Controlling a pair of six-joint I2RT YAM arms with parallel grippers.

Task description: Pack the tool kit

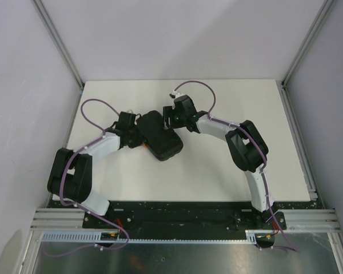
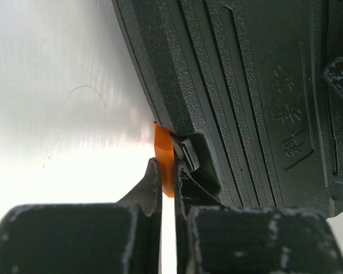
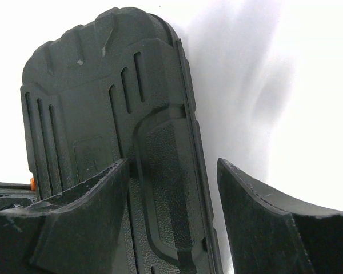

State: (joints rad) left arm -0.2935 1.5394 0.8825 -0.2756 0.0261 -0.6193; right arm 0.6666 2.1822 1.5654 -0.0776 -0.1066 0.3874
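Jaws clenched on the orange latch (image 2: 163, 149), that's my left gripper (image 2: 167, 171); my right gripper (image 3: 172, 165) gapes astride the ribbed black tool kit (image 1: 160, 137), shut, on the table (image 1: 217, 174), one finger perhaps touching.

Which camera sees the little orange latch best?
The left wrist view: the orange latch sits close up, pinched in the left gripper at the edge of the black case. The top view shows only an orange speck by the case; the right wrist view, a tiny orange dot at the picture's left edge.

Blk tool kit (image 1: 160, 137) closed, flat on side; orange latch (image 2: 163, 154).
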